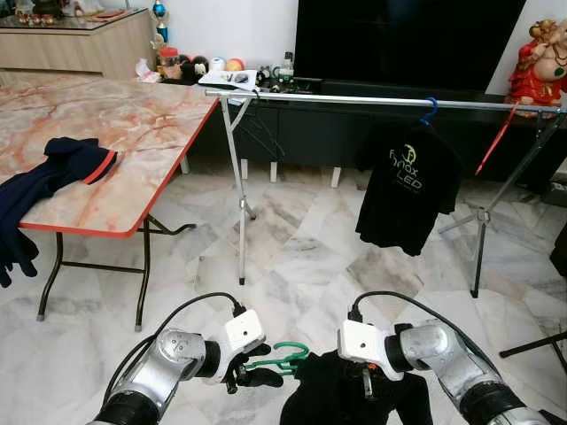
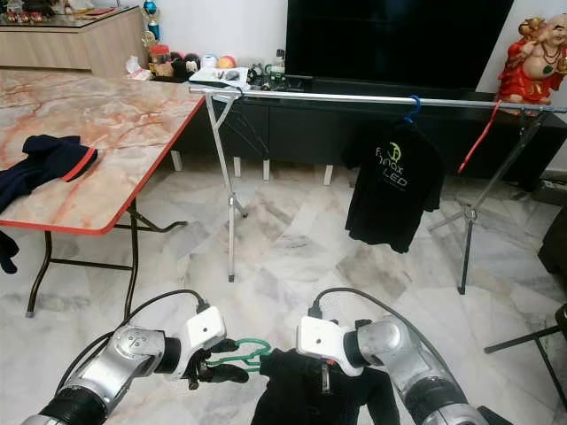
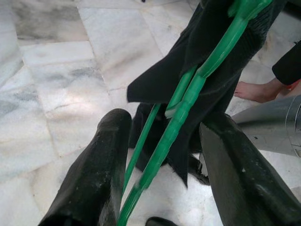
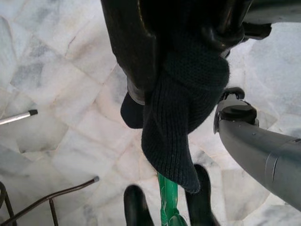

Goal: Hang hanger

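The green hanger (image 1: pixel 282 360) sits low and near, between the two arms, above the marble floor (image 1: pixel 301 257). One arm of it lies between the black fingers (image 3: pixel 94 179) of the left gripper (image 1: pixel 251 367); in the left wrist view the jaws stand apart on either side of the green bars, and I cannot tell whether either finger presses on them. A dark knit garment (image 1: pixel 341 394) hangs from the right gripper, draping down to the near right. The right gripper (image 4: pixel 181 52) has its jaws clamped on the upper part of that garment, the cloth bunched between the fingers, with the green hanger showing just below it in the right wrist view. A bare foot (image 3: pixel 256 89) of a person stands on the floor beyond the garment in the left wrist view.

Farther off, a metal clothes rail (image 1: pixel 372 102) runs from left to right on folding legs. A black T-shirt (image 1: pixel 406 186) with pale lettering hangs from it on a blue hanger (image 1: pixel 431 111), right of the middle, and a red hanger (image 1: pixel 496 140) dangles tilted near the right end. To the left stands a marble-patterned folding table (image 1: pixel 133 133) with a red edge; a navy garment (image 1: pixel 53 173) with a red trim lies on its near left corner and spills over the edge. Behind the rail are a large dark television (image 1: pixel 407 40) on a low cabinet and a red figurine (image 1: pixel 540 66) at the far right.
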{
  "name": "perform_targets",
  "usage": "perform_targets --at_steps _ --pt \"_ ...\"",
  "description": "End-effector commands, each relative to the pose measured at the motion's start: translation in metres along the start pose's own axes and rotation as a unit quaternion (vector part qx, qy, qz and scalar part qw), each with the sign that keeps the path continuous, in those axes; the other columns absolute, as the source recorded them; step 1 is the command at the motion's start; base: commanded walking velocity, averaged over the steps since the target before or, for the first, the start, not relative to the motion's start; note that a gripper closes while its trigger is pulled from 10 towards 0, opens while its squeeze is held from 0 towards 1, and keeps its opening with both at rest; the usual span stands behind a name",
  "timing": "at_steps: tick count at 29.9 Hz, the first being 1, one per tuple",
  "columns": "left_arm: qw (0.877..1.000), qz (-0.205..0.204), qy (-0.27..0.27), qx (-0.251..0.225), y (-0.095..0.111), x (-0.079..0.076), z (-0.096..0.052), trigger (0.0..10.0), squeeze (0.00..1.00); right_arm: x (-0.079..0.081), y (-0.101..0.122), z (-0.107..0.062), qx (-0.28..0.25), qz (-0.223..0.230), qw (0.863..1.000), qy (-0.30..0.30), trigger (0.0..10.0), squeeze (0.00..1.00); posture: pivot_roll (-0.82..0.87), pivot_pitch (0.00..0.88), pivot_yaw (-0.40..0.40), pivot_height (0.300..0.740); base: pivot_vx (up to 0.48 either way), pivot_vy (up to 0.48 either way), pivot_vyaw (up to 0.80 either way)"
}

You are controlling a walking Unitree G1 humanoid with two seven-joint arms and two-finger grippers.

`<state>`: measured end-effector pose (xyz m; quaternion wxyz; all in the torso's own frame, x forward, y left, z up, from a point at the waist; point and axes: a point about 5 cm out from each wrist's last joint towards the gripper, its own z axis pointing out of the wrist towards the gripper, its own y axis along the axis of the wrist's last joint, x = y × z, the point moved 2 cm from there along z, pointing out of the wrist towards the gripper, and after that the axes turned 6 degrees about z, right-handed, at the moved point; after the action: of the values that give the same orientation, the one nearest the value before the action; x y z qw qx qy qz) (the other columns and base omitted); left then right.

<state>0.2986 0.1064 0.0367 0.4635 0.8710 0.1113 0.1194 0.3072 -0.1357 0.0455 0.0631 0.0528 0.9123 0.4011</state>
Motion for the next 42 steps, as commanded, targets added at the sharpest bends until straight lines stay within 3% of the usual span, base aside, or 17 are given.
perform_targets --at_steps 1,8,9,10,11,12,13,42 --pt "1.0 0.009 -0.004 -0.007 0.0059 -0.0007 0.0029 10.0 0.0 -0.0079 0.01 -0.0043 -0.02 -0.004 1.0 -0.01 10.0 0.0 0.12 0.001 -0.062 0.74 0.0 0.0 0.0" --pt "1.0 0.006 -0.003 -0.012 0.0066 -0.0011 0.0039 10.0 0.0 -0.0079 0.0108 -0.0037 -0.023 -0.003 1.0 -0.008 10.0 0.0 0.12 0.001 -0.064 0.74 0.0 0.0 0.0" --pt "1.0 0.005 -0.002 -0.013 0.0066 -0.0012 0.0039 9.5 0.0 -0.0079 0.0109 -0.0038 -0.023 -0.003 1.0 -0.007 10.0 0.0 0.12 0.001 -0.065 0.74 0.0 0.0 0.0" --pt "1.0 0.003 -0.001 -0.015 0.0067 -0.001 0.004 4.7 0.0 -0.0078 0.0111 -0.0038 -0.024 -0.003 1.0 -0.006 10.0 0.0 0.12 0.001 -0.065 0.74 0.0 0.0 0.0" --pt "1.0 0.003 0.0 -0.016 0.0067 -0.001 0.0041 4.7 0.0 -0.0078 0.0111 -0.0038 -0.024 -0.003 1.0 -0.006 10.0 0.0 0.12 0.001 -0.065 0.74 0.0 0.0 0.0" --pt "1.0 0.002 0.001 -0.016 0.0069 -0.0009 0.0042 1.1 0.0 -0.0078 0.0111 -0.0039 -0.024 -0.003 1.0 -0.006 10.0 0.0 0.12 0.001 -0.066 0.74 0.0 0.0 0.0" --pt "1.0 0.002 0.001 -0.017 0.007 -0.0009 0.0043 0.0 0.0 -0.0079 0.0111 -0.0039 -0.025 -0.002 1.0 -0.005 10.0 0.0 0.12 0.001 -0.066 0.74 0.0 0.0 0.0" --pt "0.999 -0.006 0.01 -0.034 0.0099 0.0006 0.0049 0.0 0.0 -0.0077 0.0105 -0.0034 -0.028 0.004 1.0 -0.006 10.0 0.0 0.12 0.006 -0.068 0.74 0.0 0.0 0.0"
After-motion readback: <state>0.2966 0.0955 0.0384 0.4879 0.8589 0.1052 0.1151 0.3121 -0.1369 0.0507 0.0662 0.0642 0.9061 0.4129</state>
